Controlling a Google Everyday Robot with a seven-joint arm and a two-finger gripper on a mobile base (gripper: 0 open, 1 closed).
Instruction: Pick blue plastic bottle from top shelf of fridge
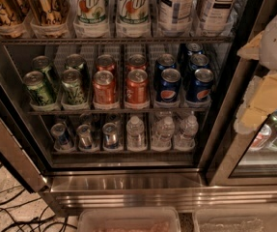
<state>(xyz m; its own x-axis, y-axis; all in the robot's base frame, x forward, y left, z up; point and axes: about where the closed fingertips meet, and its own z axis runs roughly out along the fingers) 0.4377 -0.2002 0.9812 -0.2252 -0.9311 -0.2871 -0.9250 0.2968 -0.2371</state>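
The fridge (128, 183) fills almost everything in front of me, its steel base at the bottom. The left compartment looks open, with a dark door edge swung out at the left. Along the top runs the top shelf (56, 41), a wire rack whose thin front rail carries tall bottles in pale trays. The blue plastic bottle (218, 6) stands upright at the right end of that row. A twin tea bottle (176, 8) is just beside it, and two 7up bottles (111, 6) stand further left. Only the lower parts of the bottles are in sight.

Below sit racks of Pepsi cans (184, 81), orange and green cans, then small water bottles (162, 132).

The pincer (263, 98) hangs at the far right in front of the neighbouring glass door, lower than the top shelf and well apart from the tea bottle. It is open, and nothing appears to be in it.

So I judge the pick has barely begun: the bottle is untouched in its tray. The reach up and leftward, the grasp and the lift out over the rail are all still to do.
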